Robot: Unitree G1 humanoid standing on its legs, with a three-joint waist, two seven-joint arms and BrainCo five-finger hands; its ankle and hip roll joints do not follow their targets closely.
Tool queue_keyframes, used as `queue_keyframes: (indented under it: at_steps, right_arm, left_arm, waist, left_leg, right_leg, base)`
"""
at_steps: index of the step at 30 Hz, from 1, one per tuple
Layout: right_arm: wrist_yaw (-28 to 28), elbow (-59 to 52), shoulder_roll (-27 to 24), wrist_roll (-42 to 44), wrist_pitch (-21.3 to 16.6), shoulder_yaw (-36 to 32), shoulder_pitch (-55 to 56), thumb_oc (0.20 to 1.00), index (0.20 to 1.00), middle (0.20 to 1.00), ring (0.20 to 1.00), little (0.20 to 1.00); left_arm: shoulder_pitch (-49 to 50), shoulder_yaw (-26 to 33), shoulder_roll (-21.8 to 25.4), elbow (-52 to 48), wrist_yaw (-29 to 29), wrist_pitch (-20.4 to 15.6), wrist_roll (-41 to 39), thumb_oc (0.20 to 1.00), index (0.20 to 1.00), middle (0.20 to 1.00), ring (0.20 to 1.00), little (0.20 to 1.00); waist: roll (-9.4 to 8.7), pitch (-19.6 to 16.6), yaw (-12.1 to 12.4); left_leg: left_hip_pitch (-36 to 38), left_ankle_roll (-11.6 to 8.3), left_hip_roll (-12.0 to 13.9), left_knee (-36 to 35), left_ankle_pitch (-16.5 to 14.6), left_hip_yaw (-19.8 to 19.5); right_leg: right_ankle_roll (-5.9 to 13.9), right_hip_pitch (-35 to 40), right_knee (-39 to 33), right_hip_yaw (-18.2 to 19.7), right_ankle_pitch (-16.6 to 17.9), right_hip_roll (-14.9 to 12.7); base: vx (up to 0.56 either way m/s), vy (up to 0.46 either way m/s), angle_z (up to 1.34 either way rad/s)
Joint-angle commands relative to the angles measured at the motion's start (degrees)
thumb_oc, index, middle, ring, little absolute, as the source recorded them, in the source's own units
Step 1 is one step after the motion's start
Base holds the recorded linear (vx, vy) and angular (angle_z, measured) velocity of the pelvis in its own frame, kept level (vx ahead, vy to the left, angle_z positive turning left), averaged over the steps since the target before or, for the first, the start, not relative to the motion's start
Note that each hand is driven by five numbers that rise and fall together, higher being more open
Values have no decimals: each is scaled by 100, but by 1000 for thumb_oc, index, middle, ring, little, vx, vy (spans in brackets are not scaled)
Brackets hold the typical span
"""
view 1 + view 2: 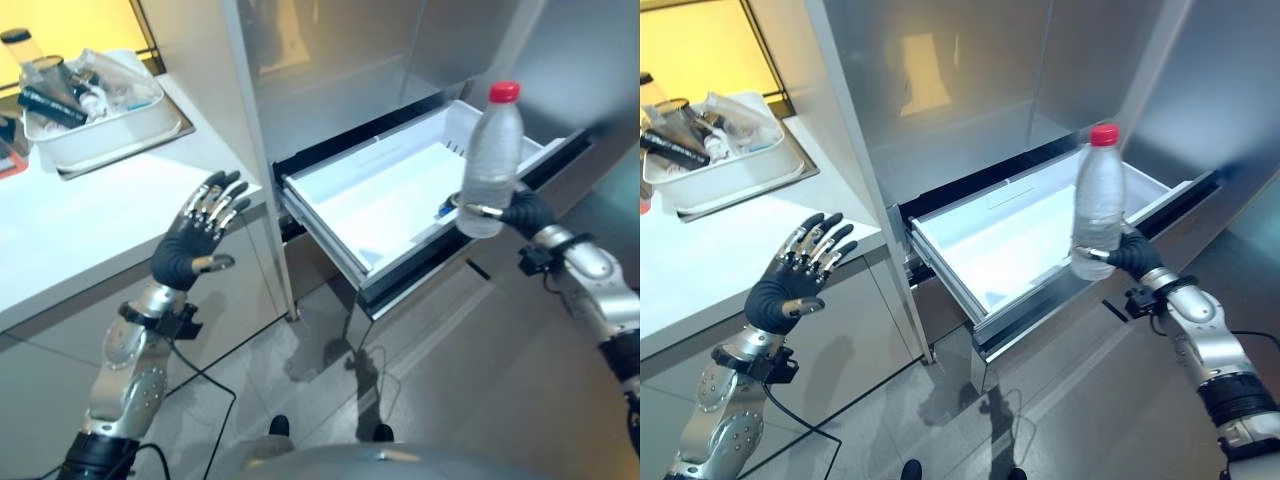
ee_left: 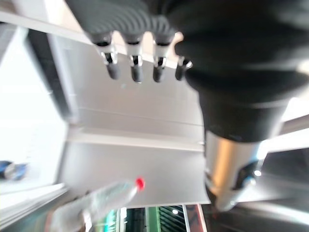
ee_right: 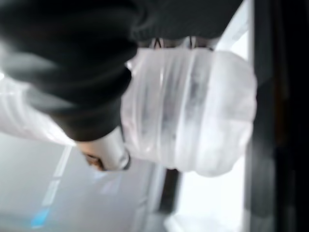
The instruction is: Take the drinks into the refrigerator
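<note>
Right wrist view: right robot hand [image 3: 72, 72] wrapped around upright clear bottle [image 1: 492, 160]; eye views: left robot hand [image 1: 200, 232] spread, empty.

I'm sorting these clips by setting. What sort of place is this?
Probably a kitchen: a steel refrigerator with its white drawer pulled open, a white counter carrying a tray of items, and a water bottle in the right hand.

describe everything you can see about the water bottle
The water bottle is clear ribbed plastic with a red screw cap, no label visible. It stands upright in the air, held near its base by the right hand, whose fingers curl round it. It hovers over the front right edge of the open white drawer of the refrigerator, not yet inside. Nothing else touches it.
</note>
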Motion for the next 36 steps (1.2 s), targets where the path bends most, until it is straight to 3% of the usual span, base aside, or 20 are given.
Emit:
queue_keyframes:
  at_steps: [1, 4, 10, 12, 16, 22, 31, 36]
  right_arm:
    - [-288, 71, -390, 13, -667, 256, -1911, 200, 200, 200, 200, 200]
    - [-519, 772, -556, -79, -638, 843, -2971, 200, 200, 200, 200, 200]
    - [-629, 1406, -531, -261, -589, 1487, -3983, 200, 200, 200, 200, 200]
    - [-660, 1533, -569, -851, -511, 2061, -4412, 200, 200, 200, 200, 200]
    - [-565, 1460, -525, -1073, -444, 2081, -4107, 200, 200, 200, 200, 200]
    - [-323, 1774, -853, -2319, -307, 2570, -3666, 200, 200, 200, 200, 200]
    - [-499, 2273, -780, -3553, -283, 2351, -2776, 200, 200, 200, 200, 200]
    - [-654, 2626, -557, -3801, -292, 2230, -2639, 200, 200, 200, 200, 200]
  left_arm:
    - [-232, 37, 395, -320, -126, -213, -309, 1000, 1000, 1000, 1000, 1000]
    - [-354, -20, 517, -295, -42, -284, -317, 1000, 1000, 1000, 1000, 1000]
    - [-504, -23, 519, -259, 101, -363, -290, 1000, 1000, 1000, 1000, 1000]
    - [-632, -19, 475, -294, 242, -407, -203, 1000, 1000, 1000, 1000, 1000]
    - [-746, 5, 454, -363, 336, -475, -71, 1000, 1000, 1000, 1000, 1000]
    - [-863, -17, 576, -379, 447, -527, 106, 1000, 1000, 1000, 1000, 1000]
    - [-1009, -89, 565, -486, 547, -582, 231, 1000, 1000, 1000, 1000, 1000]
    - [-1144, -183, 524, -445, 564, -601, 235, 1000, 1000, 1000, 1000, 1000]
  waist:
    - [-288, 21, 162]
    - [-310, 201, 306]
    - [-273, 391, 379]
    - [-237, 571, 414]
    - [-185, 728, 413]
    - [-81, 943, 426]
    - [125, 1079, 408]
    - [199, 1110, 428]
  left_leg:
    - [2, 611, -570, 382, -638, -101]
    - [-252, 571, -563, 376, -520, -173]
    - [-512, 543, -534, 363, -415, -196]
    - [-671, 518, -500, 362, -341, -208]
    - [-772, 476, -479, 323, -260, -261]
    - [-861, 422, -482, 250, -171, -356]
    - [-932, 409, -499, 181, -102, -442]
    - [-932, 400, -504, 170, -88, -486]
  right_leg:
    - [-107, -207, 722, -162, -662, 203]
    - [-122, -477, 787, -229, -639, 196]
    - [-151, -818, 900, -213, -631, 200]
    - [-163, -1021, 986, -217, -639, 195]
    - [-180, -1147, 1040, -259, -666, 195]
    - [-185, -1260, 1110, -380, -712, 165]
    - [-192, -1396, 1225, -455, -762, 129]
    - [-196, -1415, 1264, -488, -788, 115]
  base:
    - [-41, -9, 7]
    - [-36, -26, 18]
    - [-29, -17, 11]
    - [0, -32, 10]
    - [-8, -48, 4]
    - [-16, -50, 11]
    - [-3, -33, 7]
    - [8, -24, 11]
